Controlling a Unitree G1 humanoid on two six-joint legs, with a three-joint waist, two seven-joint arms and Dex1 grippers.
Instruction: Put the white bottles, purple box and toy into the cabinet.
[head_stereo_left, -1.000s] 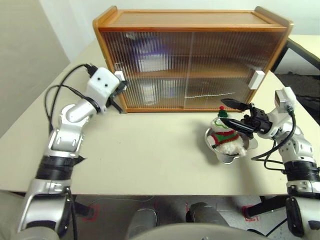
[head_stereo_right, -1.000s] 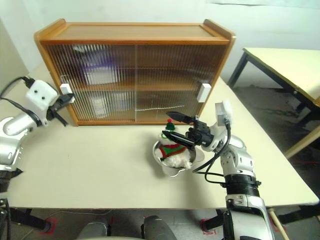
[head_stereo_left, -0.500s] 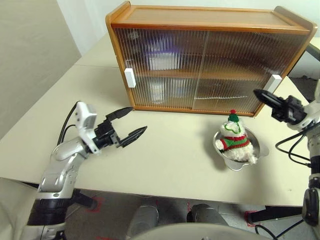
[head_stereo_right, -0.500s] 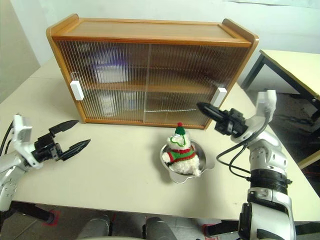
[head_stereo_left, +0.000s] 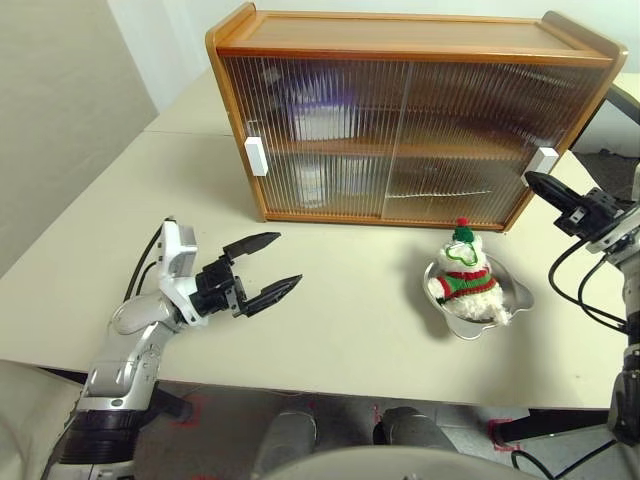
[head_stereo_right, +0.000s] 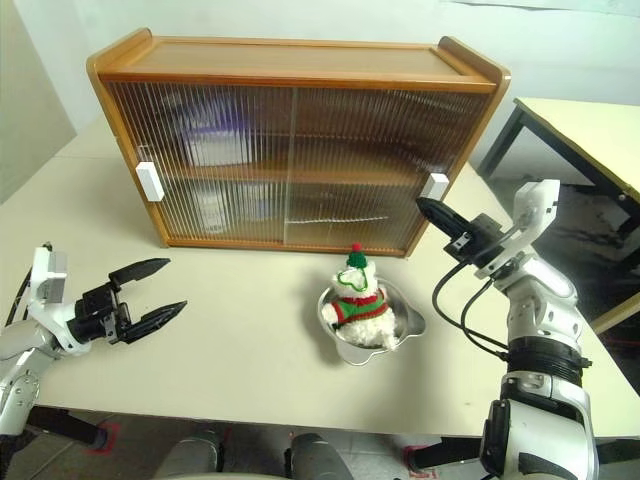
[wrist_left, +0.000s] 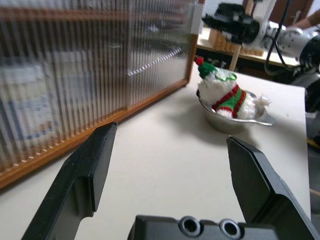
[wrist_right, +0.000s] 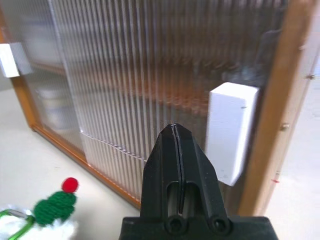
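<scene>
Toy (head_stereo_left: 467, 278) in metal bowl (head_stereo_left: 512, 300) before closed cabinet doors (head_stereo_left: 400, 140); left tool (head_stereo_left: 262, 269) wide open and empty, right tool (head_stereo_left: 534, 182) clamped empty

Silver jointed arms (head_stereo_left: 125, 345) with black bands and looping black cables (head_stereo_right: 468, 315). White wrist blocks — each carries a gripper (head_stereo_left: 262, 268) of two tapered black fingers (wrist_left: 87, 170).

Shiny metal bowl (head_stereo_left: 512, 300) sits on beige tabletop (head_stereo_left: 340, 320), near its front-right. 2nd table (head_stereo_right: 590, 125) w/ dark legs stands well apart, at far right.
</scene>
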